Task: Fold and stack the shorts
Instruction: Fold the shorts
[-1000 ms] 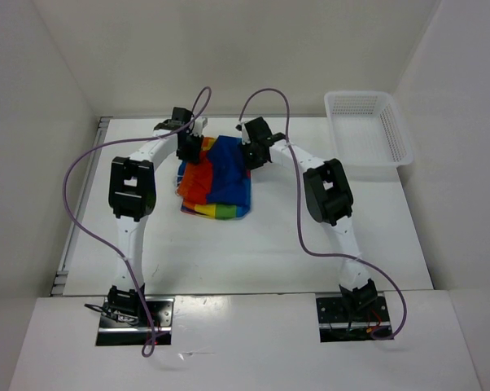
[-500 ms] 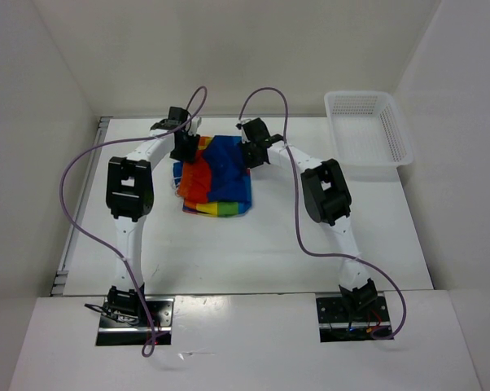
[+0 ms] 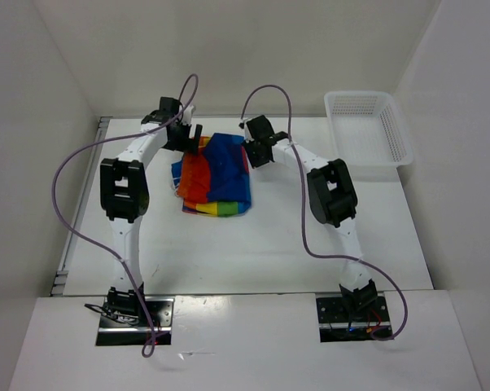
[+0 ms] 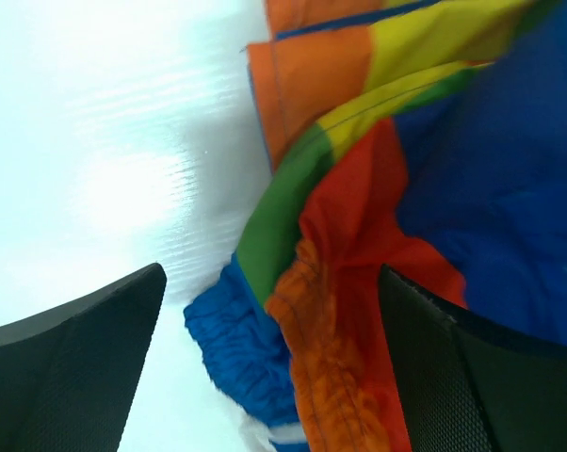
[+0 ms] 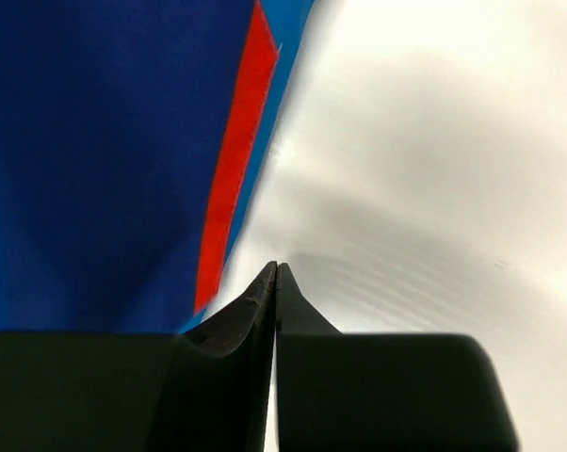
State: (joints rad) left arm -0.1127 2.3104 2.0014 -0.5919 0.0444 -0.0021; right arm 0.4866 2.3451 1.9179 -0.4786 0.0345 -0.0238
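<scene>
Left claw [image 4: 269,372] (spread) over crumpled shorts [image 4: 434,169]

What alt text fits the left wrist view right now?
The left gripper is open over the rumpled rainbow-striped shorts, its dark fingers on either side of the gathered orange-red waistband. Bare white table fills the left of the view.
</scene>
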